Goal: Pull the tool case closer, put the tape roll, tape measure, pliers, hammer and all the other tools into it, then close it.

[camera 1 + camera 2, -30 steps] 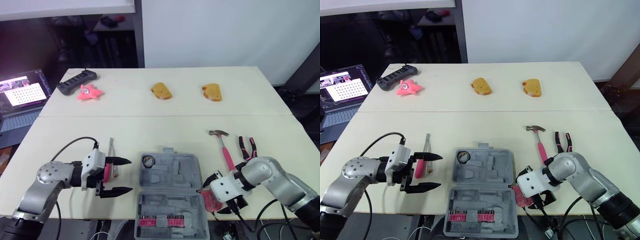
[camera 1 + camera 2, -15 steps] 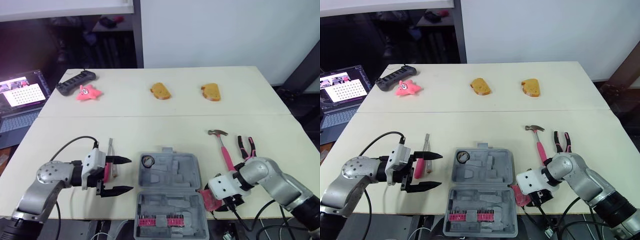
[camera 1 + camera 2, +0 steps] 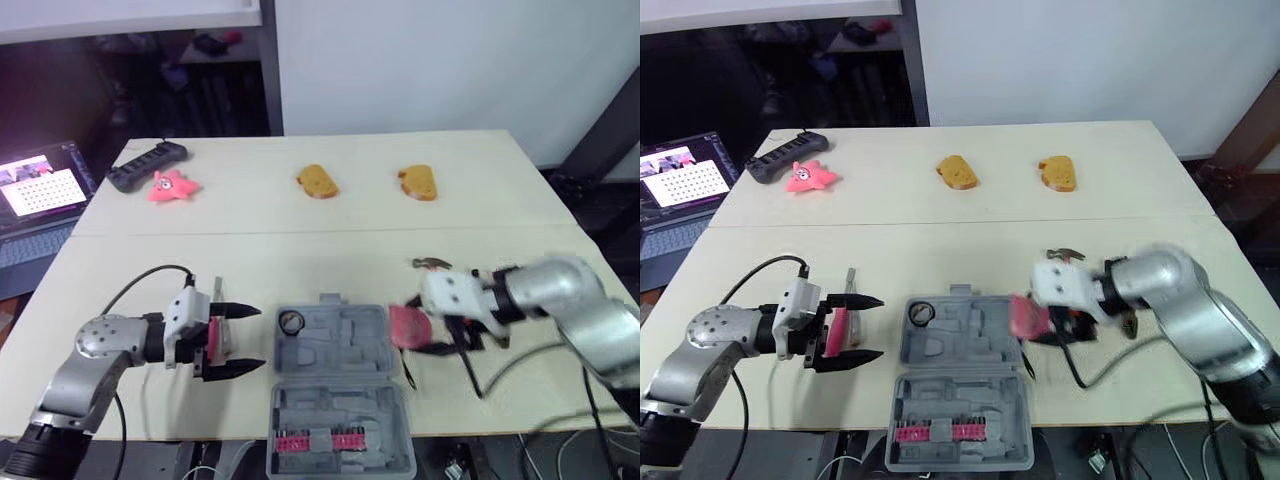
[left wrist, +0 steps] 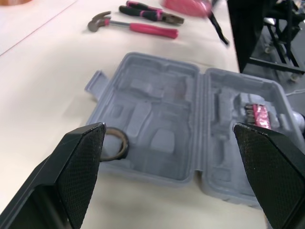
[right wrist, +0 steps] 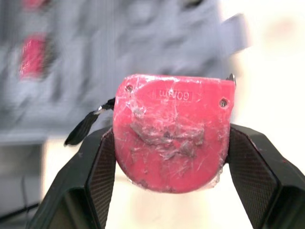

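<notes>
Tape measure (image 5: 171, 138): pink, clamped between the two black fingers (image 5: 86, 186) of the right gripper (image 3: 1035, 322), one finger pressed against each side of the housing. It is held at the right edge of the tool case's far half, with its black strap (image 5: 86, 126) hanging loose.

Tool case (image 3: 340, 350): grey, open and lying flat at the near middle of the table (image 3: 300, 260). Its near half reaches past the table's front edge. The tape roll (image 3: 292, 322) sits in the far left corner of the far half. A strip of pink bits (image 3: 320, 441) lies in the near half. The other moulded recesses that can be seen are unfilled.

Hammer (image 4: 138, 26) and pliers (image 4: 147, 12): both pink-handled, lying on the table to the right of the case, close together and outside it. From the head views the right arm covers most of them; only the hammer's head is clearly seen there.

Left gripper (image 3: 258, 338): fingers spread wide and holding nothing, just left of the case with the tips pointed toward it. A pink-handled tool (image 3: 213, 335) with a metal shaft lies on the table at this gripper, partly covered by it; contact cannot be determined.

Far side of the table, well apart from the case: two pieces of bread (image 3: 317, 182) (image 3: 418, 183), a pink star-shaped toy (image 3: 168, 186) and a black device (image 3: 146, 163) just beside it. A laptop (image 3: 40, 190) with a lit screen stands off the table's left edge.
</notes>
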Available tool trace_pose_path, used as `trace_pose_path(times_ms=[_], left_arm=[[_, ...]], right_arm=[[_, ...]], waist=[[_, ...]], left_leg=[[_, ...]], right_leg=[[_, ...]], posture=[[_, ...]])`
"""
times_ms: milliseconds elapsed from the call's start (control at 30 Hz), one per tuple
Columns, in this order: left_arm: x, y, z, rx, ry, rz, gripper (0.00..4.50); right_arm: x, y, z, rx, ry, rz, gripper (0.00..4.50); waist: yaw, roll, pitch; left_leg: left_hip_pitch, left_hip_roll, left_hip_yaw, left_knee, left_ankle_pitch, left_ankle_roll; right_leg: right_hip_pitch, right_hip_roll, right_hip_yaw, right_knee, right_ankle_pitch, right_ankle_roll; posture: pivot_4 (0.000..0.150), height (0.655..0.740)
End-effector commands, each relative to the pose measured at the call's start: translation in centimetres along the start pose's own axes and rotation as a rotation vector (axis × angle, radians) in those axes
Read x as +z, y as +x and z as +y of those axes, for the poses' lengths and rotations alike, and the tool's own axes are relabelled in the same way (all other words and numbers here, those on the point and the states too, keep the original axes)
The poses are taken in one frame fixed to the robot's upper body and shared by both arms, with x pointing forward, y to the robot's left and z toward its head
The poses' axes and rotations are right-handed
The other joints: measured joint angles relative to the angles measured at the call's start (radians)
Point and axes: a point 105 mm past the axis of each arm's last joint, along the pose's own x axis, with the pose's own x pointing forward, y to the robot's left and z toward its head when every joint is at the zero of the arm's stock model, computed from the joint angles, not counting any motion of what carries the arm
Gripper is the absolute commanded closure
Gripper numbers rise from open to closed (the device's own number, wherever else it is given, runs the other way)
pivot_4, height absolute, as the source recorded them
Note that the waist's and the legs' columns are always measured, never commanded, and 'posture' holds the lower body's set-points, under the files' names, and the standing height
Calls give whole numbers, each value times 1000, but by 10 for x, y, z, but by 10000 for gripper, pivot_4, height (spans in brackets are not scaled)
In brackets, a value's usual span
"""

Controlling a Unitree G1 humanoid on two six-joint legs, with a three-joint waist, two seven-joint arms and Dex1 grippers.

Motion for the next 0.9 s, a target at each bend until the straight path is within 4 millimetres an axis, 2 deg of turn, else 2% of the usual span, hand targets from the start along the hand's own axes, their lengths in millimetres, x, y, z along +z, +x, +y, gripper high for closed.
trace_pose_path(times_ms=[33, 133, 300, 600, 900], left_arm=[[5, -1, 4, 7, 34, -6, 0], [5, -1, 6, 5, 38, -6, 0], [6, 0, 5, 4, 41, -5, 0], [6, 1, 2, 18, 37, -7, 0], [4, -1, 0, 27, 32, -5, 0]], right_arm=[[9, 16, -8, -6, -7, 66, 16176], [6, 33, -18, -1, -14, 165, 16176], [-11, 49, -16, 69, -42, 313, 16176], [-12, 72, -19, 100, -70, 364, 16176], [-5, 85, -27, 83, -112, 359, 16176]], waist=[[4, 0, 0], [3, 0, 0], [2, 0, 0], [-20, 0, 0], [-22, 0, 0]], left_leg=[[0, 0, 0, 0, 0, 0], [-1, -2, 0, 0, 0, 0], [-3, -2, 0, 0, 3, -5], [-3, -2, 0, 0, 4, -6], [-3, -2, 0, 0, 4, -8]], right_leg=[[0, 0, 0, 0, 0, 0], [0, -2, 0, 0, 0, 1], [-2, -2, 0, -1, 1, 2], [-4, -2, 0, 2, 1, 1], [-6, -2, 1, 6, 1, 1]], posture=[[1500, 7400], [1500, 7400], [1500, 7400], [1500, 7400], [1500, 7400]])
